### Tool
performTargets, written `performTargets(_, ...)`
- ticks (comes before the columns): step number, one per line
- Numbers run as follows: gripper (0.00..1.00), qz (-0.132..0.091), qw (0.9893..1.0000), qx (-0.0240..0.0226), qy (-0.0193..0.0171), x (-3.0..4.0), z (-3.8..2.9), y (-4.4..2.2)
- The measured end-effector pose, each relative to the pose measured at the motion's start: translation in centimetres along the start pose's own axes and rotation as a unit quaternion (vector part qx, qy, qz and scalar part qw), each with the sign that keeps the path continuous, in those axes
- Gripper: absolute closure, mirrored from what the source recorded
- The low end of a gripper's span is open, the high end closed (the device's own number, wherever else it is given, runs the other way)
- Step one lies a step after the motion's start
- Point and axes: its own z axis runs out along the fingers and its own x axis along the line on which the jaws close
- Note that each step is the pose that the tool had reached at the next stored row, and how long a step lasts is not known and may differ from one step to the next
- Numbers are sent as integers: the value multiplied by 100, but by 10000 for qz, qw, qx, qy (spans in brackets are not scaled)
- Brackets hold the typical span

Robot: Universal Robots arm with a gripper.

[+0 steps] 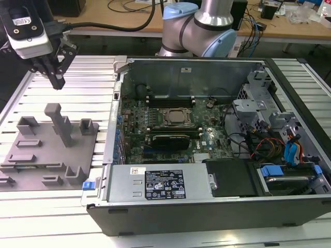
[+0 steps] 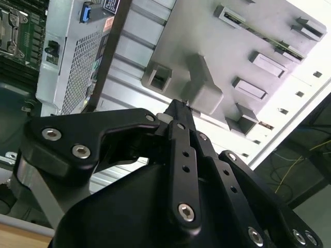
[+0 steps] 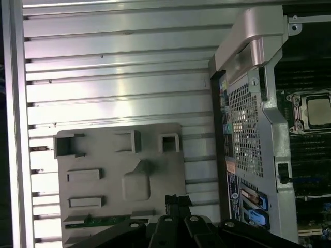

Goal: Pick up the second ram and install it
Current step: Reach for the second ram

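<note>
Currently, the arm's 2 fingers (image 1: 56, 78) are hanging in the air at the exterior view's left of the open computer case (image 1: 207, 219), raised clear of the slatted metal worktop (image 1: 88, 85). They are pressing together at their tips, and nothing is sitting between them; both wrist views are showing them (image 2: 177, 121) (image 3: 171, 202) meeting in a closed point.

Below them, a grey holder (image 1: 51, 155) with several raised pockets and 1 tall post is lying flat on the worktop, just beside the case's side wall. The second ram (image 3: 97, 221) is resting in a long slot along 1 edge of that holder, showing in the first wrist view as a thin green strip lying lengthwise. The fingers are not touching it.

Inside the case, the motherboard is lying face up with the CPU socket (image 1: 177, 118) near its middle. The arm's (image 1: 207, 20) pale blue and silver joints are standing behind the case.
</note>
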Motion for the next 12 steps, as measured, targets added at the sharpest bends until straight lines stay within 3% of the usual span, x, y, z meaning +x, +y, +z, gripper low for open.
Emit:
performTargets(7, 89, 0, 10000, 0, 0, 172, 12, -14)
performTargets(12, 89, 0, 10000, 0, 0, 256, 19, -20)
